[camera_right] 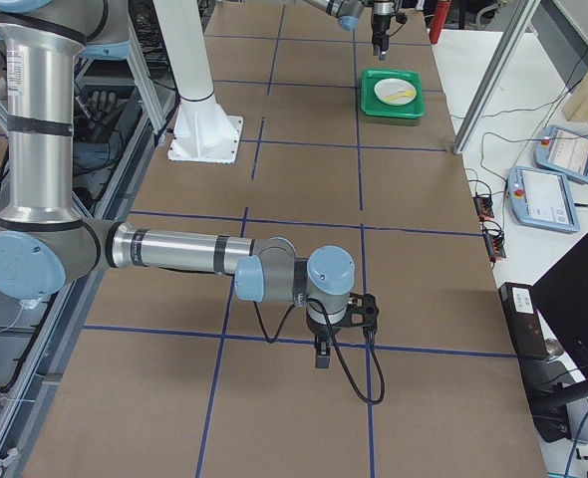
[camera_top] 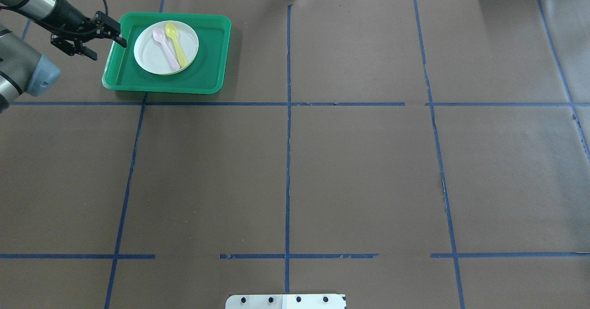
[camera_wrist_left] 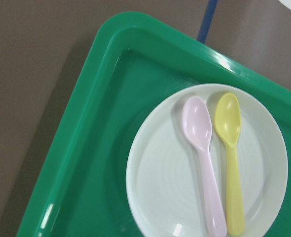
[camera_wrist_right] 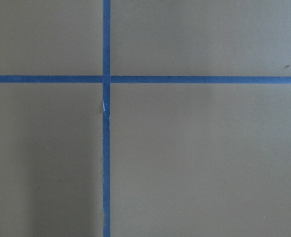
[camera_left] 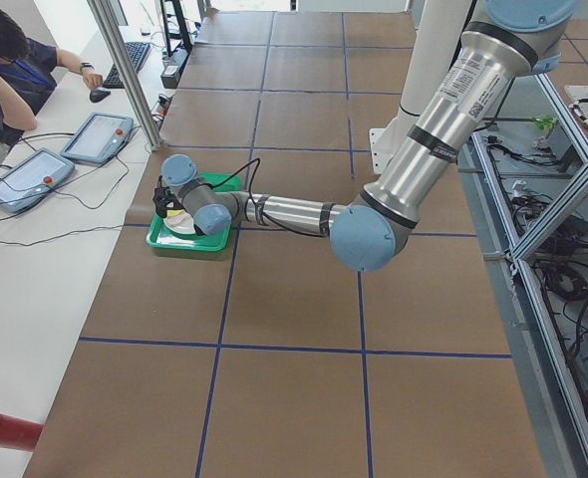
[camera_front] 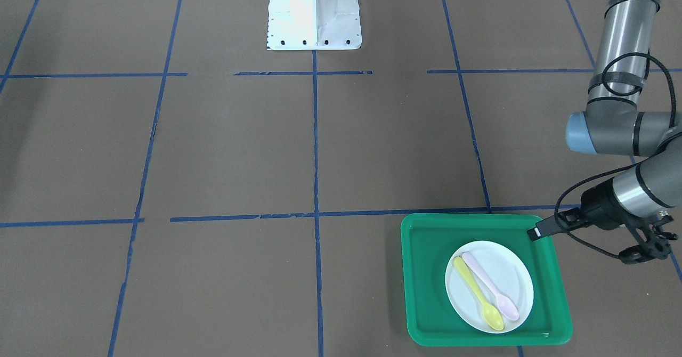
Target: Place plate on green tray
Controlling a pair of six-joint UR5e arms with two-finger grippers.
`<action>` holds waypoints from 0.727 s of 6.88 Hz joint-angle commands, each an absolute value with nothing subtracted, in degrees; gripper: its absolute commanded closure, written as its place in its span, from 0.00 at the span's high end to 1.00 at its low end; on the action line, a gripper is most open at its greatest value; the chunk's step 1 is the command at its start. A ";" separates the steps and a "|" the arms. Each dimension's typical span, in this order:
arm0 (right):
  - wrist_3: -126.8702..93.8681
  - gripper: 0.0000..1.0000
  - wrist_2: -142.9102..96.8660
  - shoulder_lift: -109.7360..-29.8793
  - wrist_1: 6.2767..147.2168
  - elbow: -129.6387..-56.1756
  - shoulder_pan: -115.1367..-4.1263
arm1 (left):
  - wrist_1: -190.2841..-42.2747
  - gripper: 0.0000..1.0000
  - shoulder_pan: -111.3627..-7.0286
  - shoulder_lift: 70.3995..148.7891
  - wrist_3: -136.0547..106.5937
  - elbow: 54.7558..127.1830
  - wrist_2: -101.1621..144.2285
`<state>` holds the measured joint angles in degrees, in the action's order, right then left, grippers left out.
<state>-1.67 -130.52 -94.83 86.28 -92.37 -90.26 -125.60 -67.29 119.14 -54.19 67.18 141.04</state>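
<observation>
The white plate (camera_front: pixel 511 272) lies flat inside the green tray (camera_front: pixel 426 272), which sits at the table's far left in the overhead view (camera_top: pixel 207 64). A yellow spoon (camera_front: pixel 477 293) and a pink spoon (camera_front: pixel 490 285) lie side by side on the plate. My left gripper (camera_top: pixel 108 50) is open and empty, hovering at the tray's left rim, apart from the plate (camera_top: pixel 147 55). The left wrist view shows the plate (camera_wrist_left: pixel 165 187) and tray (camera_wrist_left: pixel 96 148) from above. My right gripper (camera_right: pixel 321 354) hangs over bare table far from the tray; I cannot tell whether it is open or shut.
The robot's white base (camera_front: pixel 314 13) stands at the table's near edge. Blue tape lines (camera_top: pixel 288 161) grid the brown table. An operator (camera_left: pixel 5 70) sits at a side desk with teach pendants (camera_left: pixel 95 134) beyond the tray's end.
</observation>
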 commanded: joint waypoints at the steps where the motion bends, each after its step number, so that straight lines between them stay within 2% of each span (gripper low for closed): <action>1: -1.67 1.00 -130.52 -94.83 86.31 -92.37 -90.26 | -107.58 1.00 -75.01 114.98 -29.58 77.56 140.72; 3: -1.67 1.00 -130.52 -94.83 86.22 -92.37 -90.26 | -87.30 1.00 -82.84 112.07 -2.69 83.91 129.70; 5: -1.67 1.00 -130.52 -94.75 86.22 -92.37 -90.26 | -82.71 1.00 -88.82 105.60 11.63 87.44 127.79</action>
<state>-1.67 -130.52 -94.82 86.22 -92.37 -90.26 -85.52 -84.96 109.54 3.12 85.45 128.99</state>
